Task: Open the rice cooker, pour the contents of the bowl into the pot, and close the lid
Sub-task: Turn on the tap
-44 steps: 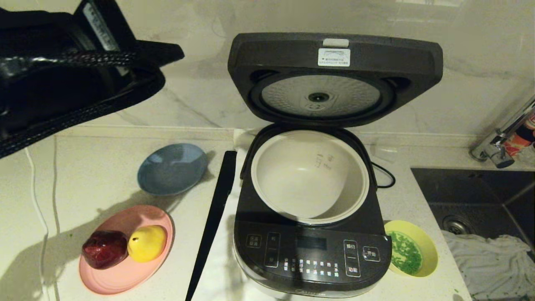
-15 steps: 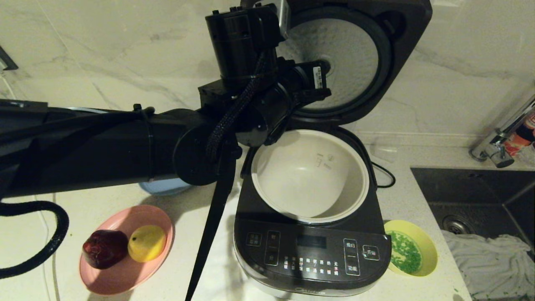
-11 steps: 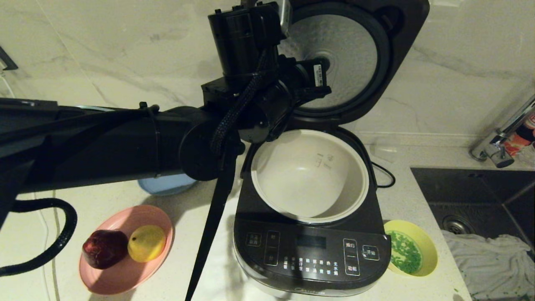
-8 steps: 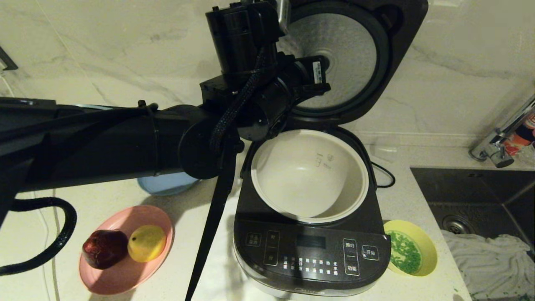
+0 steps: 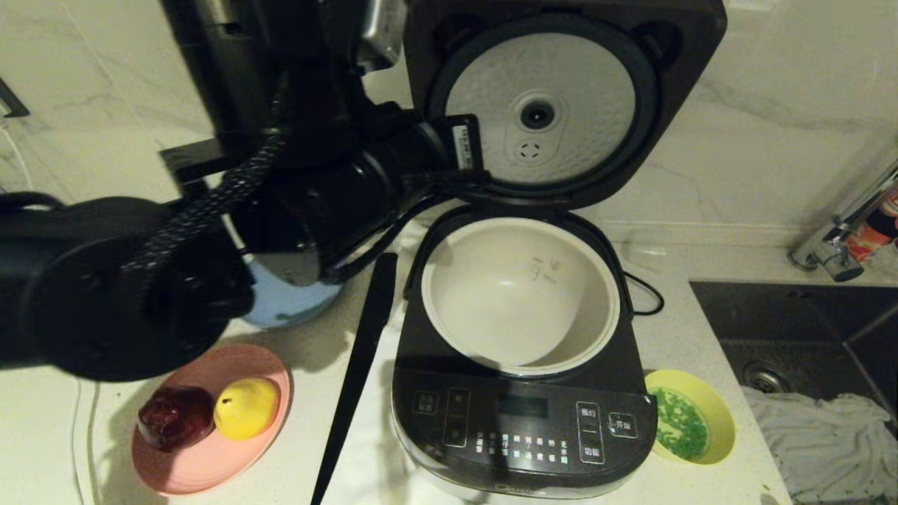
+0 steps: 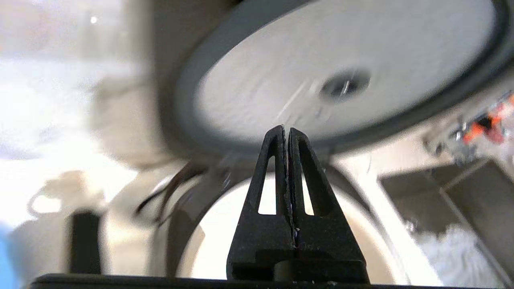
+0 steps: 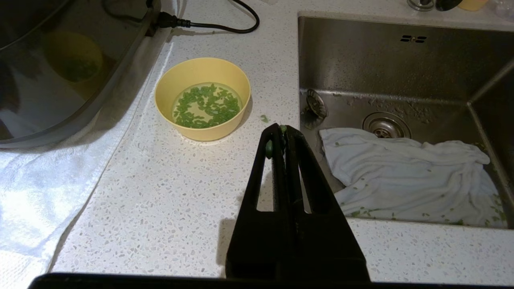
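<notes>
sitting right of the rice cooker [image 5: 523,393], the bowl [image 7: 202,98] of loose green bits [image 7: 204,105] looks light, slippery; pinch its near rim, keep level. right gripper [image 7: 283,129] and left gripper [image 6: 286,129]: fingers pressed together, empty.

Dim warm light; left wrist view motion-blurred; glare on white towel [image 7: 24,208].

My left gripper [image 6: 286,130] has its fingers [image 6: 299,168] pressed together, holding nothing. Past them I see the lid [image 6: 321,64] raised, its pale round plate facing me, above the pot [image 6: 225,233].
</notes>
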You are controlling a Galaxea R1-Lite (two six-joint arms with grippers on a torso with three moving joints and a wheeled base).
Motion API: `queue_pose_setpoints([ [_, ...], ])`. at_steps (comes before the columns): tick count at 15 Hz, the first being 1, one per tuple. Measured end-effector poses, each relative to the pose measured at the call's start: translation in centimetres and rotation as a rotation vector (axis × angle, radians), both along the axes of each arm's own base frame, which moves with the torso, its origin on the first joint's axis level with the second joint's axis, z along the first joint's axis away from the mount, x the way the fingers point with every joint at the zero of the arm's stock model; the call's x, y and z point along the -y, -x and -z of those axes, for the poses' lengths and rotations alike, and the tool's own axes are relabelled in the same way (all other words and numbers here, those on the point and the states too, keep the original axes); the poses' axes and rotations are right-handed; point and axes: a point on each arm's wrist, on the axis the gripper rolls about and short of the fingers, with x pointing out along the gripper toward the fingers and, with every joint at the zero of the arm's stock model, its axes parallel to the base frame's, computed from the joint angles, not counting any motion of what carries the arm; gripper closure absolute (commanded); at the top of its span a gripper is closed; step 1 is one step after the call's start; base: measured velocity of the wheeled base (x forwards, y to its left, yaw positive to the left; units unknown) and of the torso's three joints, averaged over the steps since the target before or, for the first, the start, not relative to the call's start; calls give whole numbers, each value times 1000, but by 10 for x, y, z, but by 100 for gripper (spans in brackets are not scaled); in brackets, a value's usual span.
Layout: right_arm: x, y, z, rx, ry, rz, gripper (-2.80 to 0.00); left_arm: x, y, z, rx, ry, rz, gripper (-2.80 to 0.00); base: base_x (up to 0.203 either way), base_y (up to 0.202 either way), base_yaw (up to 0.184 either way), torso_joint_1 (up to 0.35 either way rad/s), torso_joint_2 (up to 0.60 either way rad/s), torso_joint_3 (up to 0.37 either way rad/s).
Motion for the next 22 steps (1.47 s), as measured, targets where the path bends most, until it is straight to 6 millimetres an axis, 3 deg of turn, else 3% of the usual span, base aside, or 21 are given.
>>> queue_pose_setpoints([
  [3,0,0,0,0,0,0,0,-47,39,5,-17,-28,-53,0,0,0,0,0,0,0],
  [7,0,0,0,0,0,0,0,-124,78,13,16,-75,-301,0,0,0,0,0,0,0],
  [11,0,0,0,0,0,0,0,-194,121,45,5,-132,-675,0,0,0,0,0,0,0],
  [13,0,0,0,0,0,0,0,-218,146,64,3,-132,-822,0,0,0,0,0,0,0],
  [16,0,0,0,0,0,0,0,-240,184,91,22,-116,-1021,0,0,0,0,0,0,0],
  [18,0,0,0,0,0,0,0,-245,207,110,33,-142,-1075,0,0,0,0,0,0,0],
  [22,0,0,0,0,0,0,0,-242,242,160,32,-217,-877,0,0,0,0,0,0,0],
])
